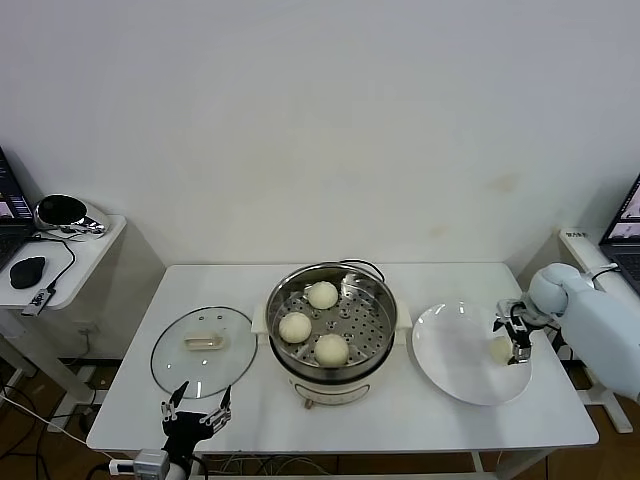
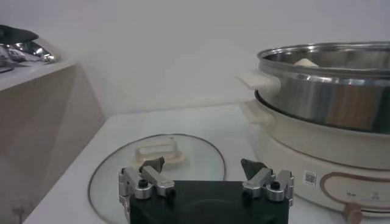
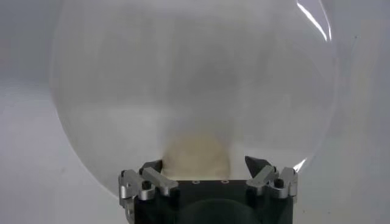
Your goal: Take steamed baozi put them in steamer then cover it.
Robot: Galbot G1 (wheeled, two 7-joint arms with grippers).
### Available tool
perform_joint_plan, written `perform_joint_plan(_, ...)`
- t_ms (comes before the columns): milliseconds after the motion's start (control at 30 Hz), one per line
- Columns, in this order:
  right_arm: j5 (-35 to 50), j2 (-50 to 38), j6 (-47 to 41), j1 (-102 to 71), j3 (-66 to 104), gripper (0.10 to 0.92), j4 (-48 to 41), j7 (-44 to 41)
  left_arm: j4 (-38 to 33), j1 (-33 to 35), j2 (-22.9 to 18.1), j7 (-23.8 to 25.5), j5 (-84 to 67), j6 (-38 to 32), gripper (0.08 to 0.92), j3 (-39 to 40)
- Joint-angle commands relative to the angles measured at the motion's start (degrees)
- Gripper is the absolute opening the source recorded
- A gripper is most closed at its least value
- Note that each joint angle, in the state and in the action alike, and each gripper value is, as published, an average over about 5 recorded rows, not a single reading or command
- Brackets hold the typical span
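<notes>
The steamer (image 1: 276, 304) stands mid-table with three baozi on its tray (image 1: 322, 294) (image 1: 295, 326) (image 1: 331, 349). A fourth baozi (image 1: 499, 350) lies on the right part of the white plate (image 1: 455, 350). My right gripper (image 1: 515, 340) is open, down at the plate, with that baozi (image 3: 195, 152) between its spread jaws (image 3: 203, 164). I cannot tell whether a finger touches it. My left gripper (image 1: 197, 405) is open and empty at the table's front edge, just in front of the glass lid (image 1: 205, 348). The left wrist view shows the gripper (image 2: 202, 164), the lid (image 2: 122, 176) and the steamer's wall (image 2: 329, 97).
The glass lid lies flat, left of the steamer. A black cord (image 1: 362, 266) runs behind the pot. A side table (image 1: 60, 250) with a mouse and a shiny object stands at the far left. A laptop (image 1: 625, 230) sits at the far right.
</notes>
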Motion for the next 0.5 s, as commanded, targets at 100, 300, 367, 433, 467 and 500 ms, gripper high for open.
perform_joint_plan(100,-0.2,-0.1,-0.1,-0.2,0.5,0.703,-0.3,0.1,0.3,-0.2,0.0,0.0,0.0,0.0,0.823,0.1)
perform_joint_plan(300,1.1,-0.6,-0.7,0.0,1.2,0.615,0.1,-0.2,0.3,-0.1,0.0,0.0,0.1,0.0,0.823,0.2)
perform_joint_plan(367,2.6,-0.9,-1.4,0.5,1.6,0.602,0.6,-0.5,0.3,-0.2,0.0,-0.1,0.4,0.0,0.823,0.2)
perform_joint_plan(433,4.7,-1.4,-2.2,1.6,1.3,0.596,1.4,-1.0,0.4,-0.4,0.0,-0.1,0.9,-0.1,0.823,0.4)
perform_joint_plan(467,6.1,-1.8,-2.8,2.6,0.4,0.595,2.1,-1.3,0.3,-0.5,0.0,-0.2,1.1,-0.1,0.823,0.5)
perform_joint_plan(500,7.7,-2.4,-3.6,3.9,-1.0,0.594,3.0,-1.7,0.3,-0.6,0.0,-0.2,1.5,-0.2,0.823,0.6)
